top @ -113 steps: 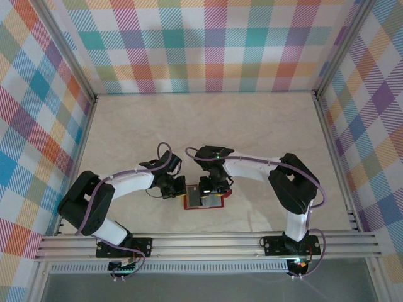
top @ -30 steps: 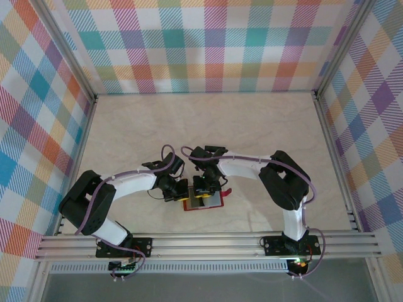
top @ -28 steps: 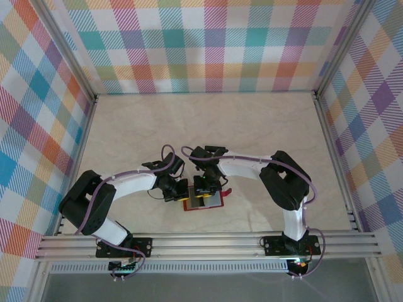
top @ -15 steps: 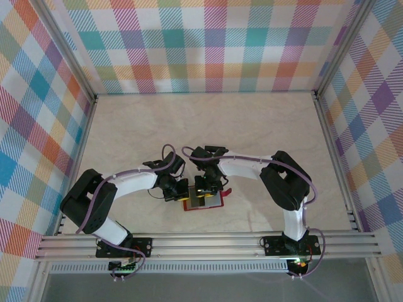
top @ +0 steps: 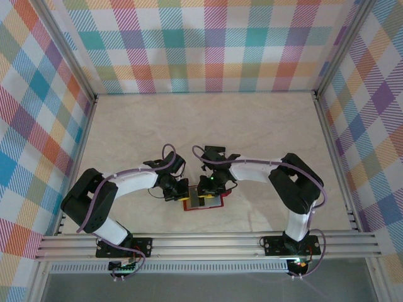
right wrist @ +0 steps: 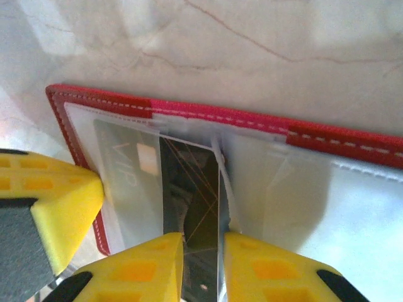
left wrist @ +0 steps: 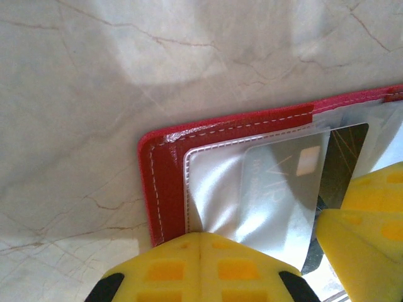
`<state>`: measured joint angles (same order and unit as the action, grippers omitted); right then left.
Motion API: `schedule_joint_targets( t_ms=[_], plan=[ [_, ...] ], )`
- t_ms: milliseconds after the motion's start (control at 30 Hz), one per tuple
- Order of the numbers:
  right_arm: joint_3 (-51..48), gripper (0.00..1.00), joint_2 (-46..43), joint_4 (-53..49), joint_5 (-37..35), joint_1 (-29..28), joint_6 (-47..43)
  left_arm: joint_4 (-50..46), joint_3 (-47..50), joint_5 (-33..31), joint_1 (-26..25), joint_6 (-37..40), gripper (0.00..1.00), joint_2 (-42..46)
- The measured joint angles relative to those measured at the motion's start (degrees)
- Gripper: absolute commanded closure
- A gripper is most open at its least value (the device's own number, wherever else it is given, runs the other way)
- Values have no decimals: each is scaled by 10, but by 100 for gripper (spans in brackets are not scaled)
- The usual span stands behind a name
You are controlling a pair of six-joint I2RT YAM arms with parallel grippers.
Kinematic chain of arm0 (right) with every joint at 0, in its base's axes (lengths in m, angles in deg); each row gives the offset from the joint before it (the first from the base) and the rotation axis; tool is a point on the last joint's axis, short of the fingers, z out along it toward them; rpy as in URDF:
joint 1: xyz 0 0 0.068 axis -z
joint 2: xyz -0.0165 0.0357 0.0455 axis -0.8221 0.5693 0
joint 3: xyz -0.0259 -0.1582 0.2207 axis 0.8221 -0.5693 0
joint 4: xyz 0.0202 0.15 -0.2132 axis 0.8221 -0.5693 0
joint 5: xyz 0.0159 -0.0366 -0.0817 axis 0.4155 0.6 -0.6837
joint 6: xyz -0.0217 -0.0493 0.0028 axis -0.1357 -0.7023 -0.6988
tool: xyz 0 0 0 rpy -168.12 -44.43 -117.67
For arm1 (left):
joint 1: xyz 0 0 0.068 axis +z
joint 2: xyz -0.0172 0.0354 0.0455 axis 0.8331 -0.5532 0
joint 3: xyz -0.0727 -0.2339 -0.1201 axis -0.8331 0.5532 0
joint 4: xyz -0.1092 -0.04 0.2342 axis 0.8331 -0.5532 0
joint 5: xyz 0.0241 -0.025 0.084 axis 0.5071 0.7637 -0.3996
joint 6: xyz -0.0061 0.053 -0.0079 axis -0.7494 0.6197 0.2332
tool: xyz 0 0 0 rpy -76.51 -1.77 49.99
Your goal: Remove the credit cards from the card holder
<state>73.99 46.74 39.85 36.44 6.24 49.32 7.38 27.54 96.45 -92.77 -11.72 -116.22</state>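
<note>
The red card holder (top: 213, 204) lies open near the table's front edge, clear pockets up. A grey credit card (left wrist: 277, 189) marked VIP sits in its left pocket, with its dark band (right wrist: 189, 189) sticking out toward the middle fold. My left gripper (top: 182, 195) is shut, and its yellow tips (left wrist: 200, 238) press the pocket's outer edge beside the red border (left wrist: 165, 189). My right gripper (right wrist: 203, 242) is open by a narrow gap. Its fingertips (right wrist: 151, 261) come down on either side of the dark band. The right fingers (left wrist: 371, 214) also edge into the left wrist view.
The red snap tab (top: 226, 192) sticks out on the holder's right side. Bare marble tabletop (top: 208, 126) stretches behind both arms to the plaid walls (top: 208, 44). The metal rail (top: 208, 242) with the arm bases runs just in front of the holder.
The right arm's elbow and wrist have shifted a little to the right, with the gripper still over the holder's middle. The left arm and the holder have stayed put.
</note>
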Motion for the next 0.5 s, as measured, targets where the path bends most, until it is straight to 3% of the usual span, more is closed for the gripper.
schedule_joint_targets(
  t_ms=[200,500],
  plan=[
    [-46,78,-33,69,42,7,21,-9,-7,-2,-2,0,100,-5],
    [-66,88,-50,115,59,10,41,-17,-14,-9,-7,0,100,-8]
  ],
)
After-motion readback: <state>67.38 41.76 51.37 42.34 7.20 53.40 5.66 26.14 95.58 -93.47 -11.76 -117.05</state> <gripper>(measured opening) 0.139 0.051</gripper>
